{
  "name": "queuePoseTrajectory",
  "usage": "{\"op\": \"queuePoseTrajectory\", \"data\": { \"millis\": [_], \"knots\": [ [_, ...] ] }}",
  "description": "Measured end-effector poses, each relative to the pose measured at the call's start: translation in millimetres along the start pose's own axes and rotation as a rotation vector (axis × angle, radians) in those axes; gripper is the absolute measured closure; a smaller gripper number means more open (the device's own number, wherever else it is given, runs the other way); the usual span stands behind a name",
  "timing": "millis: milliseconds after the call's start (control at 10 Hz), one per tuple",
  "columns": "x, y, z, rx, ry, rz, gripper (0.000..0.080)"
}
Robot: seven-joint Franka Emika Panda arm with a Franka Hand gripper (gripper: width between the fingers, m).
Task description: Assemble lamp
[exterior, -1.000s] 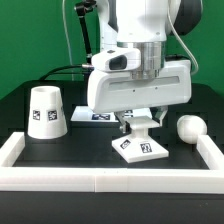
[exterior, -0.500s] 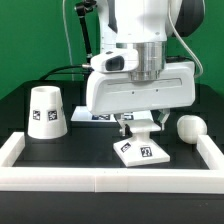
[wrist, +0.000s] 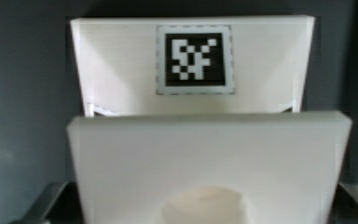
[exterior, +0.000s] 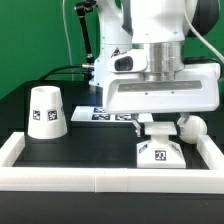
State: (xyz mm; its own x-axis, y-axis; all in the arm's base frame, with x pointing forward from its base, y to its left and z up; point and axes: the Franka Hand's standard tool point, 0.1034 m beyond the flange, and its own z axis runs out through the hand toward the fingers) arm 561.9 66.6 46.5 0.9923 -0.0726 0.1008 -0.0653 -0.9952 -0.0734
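Ext. view: bright, even light, seemingly from overhead & front. Base lit flat, its tag readable as a pattern but soft at the edges; faint shadow on base's top, right under gripper. Shade, well off to the exterior view's left of base, nearly blown out, surface detail lost. Black table beside base swallows detail; shadows merge into it. Arm housing above base shows mild sheen. Low res, slight softness overall. Wrist view: dimmer, greyish cast; base blurred, tag edges smeared, part nearest lens most out of focus; corners around base go dark.
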Motion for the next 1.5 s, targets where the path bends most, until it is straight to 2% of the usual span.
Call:
{"op": "queuePoseTrajectory", "data": {
  "millis": [400,1000,1300,1500],
  "knots": [
    [19.9,-22.6,3.5,0.011,0.045,-0.046,0.0263],
    [51.3,-37.0,7.3,0.022,0.112,-0.099,0.0263],
    [51.3,-36.2,8.1,0.022,0.118,-0.127,0.0263],
    [51.3,-35.6,6.6,0.021,0.115,-0.132,0.0125]
  ]
}}
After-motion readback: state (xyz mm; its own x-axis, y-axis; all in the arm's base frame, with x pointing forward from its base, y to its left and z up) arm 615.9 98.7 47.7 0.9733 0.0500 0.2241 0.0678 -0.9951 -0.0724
